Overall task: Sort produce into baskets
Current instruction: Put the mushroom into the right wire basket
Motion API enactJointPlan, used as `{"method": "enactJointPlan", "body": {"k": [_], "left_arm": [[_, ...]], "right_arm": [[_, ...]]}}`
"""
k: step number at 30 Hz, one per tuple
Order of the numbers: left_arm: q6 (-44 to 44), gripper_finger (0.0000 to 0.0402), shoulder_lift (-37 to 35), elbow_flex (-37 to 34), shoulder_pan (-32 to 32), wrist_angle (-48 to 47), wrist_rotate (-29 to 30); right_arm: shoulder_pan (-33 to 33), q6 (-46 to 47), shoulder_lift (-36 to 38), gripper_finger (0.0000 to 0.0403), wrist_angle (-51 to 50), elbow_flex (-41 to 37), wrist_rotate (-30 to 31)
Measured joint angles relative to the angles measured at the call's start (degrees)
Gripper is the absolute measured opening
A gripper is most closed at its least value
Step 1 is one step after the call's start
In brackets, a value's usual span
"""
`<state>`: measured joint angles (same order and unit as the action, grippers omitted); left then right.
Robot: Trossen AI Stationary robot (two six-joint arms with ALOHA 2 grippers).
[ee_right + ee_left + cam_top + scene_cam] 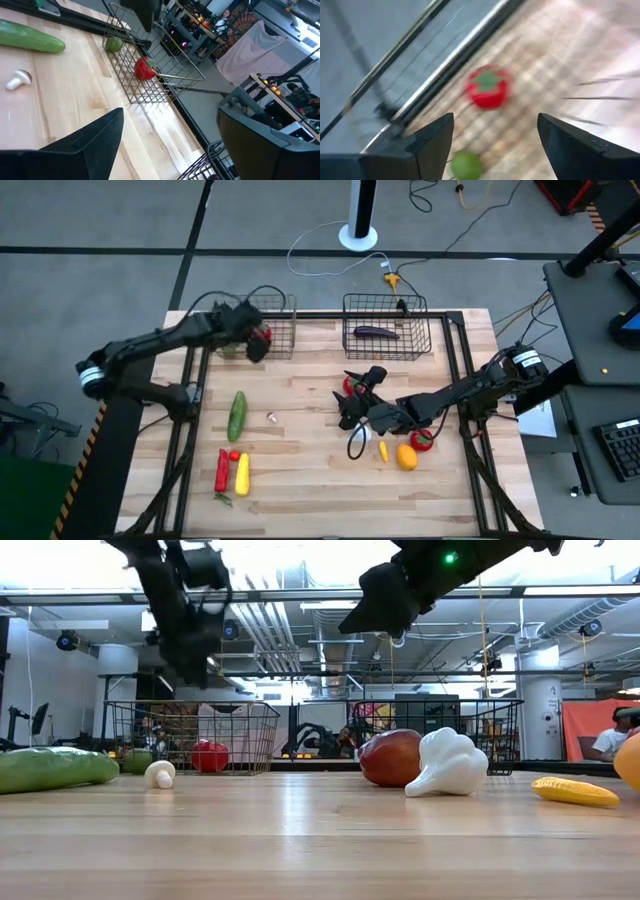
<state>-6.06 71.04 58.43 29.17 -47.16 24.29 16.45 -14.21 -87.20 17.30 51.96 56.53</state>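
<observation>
The left basket (268, 328) is sitting at the table's far edge, left of centre, holding a red tomato (264, 334) and a green round piece (231, 350). The left gripper (252, 340) is hanging over this basket with its jaws standing open and holding nothing; the tomato (488, 88) is lying free on the wire floor below its fingers (434, 142).

The right basket (386, 326) is standing along the same far edge, a clear gap apart from the first, with a purple eggplant (375, 332) lying inside.

The right gripper (352, 395) is hovering above the middle of the table with jaws open and empty, near a dark-red fruit (391, 757) and a white garlic bulb that are touching in the low view. An orange (406, 456), a small yellow piece (383, 451) and a red round piece (422, 441) are crowding just beside the right arm.

On the left half, a cucumber (237, 416) and a small mushroom (271, 418) are lying near each other, with bare wood around them. Toward the near edge, a red pepper (221, 470) and a yellow long piece (242, 473) are lying side by side.
</observation>
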Motion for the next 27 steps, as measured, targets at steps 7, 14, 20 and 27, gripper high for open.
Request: {"method": "enactJointPlan", "body": {"k": [7,14,20,27], "left_arm": [[-0.1,0.0269,-7.2,0.0,-18.3,0.4,-10.3],[-2.1,0.0269,-4.9,-0.8,-36.1,1.3,-10.3],[-6.0,0.0269,4.0,-1.8,-42.9,1.2,-9.5],[-12.3,0.0268,14.5,-1.8,-43.3,-1.5,-6.8]], "right_arm": [[0.0,0.9,0.0,0.0311,-0.9,0.0,0.0],[0.0,0.9,0.0,0.0311,-0.9,0.0,0.0],[0.0,1.2,0.0,0.0311,-0.8,0.0,-1.5],[0.0,2.2,0.0,0.0311,-1.1,0.0,-3.0]]}}
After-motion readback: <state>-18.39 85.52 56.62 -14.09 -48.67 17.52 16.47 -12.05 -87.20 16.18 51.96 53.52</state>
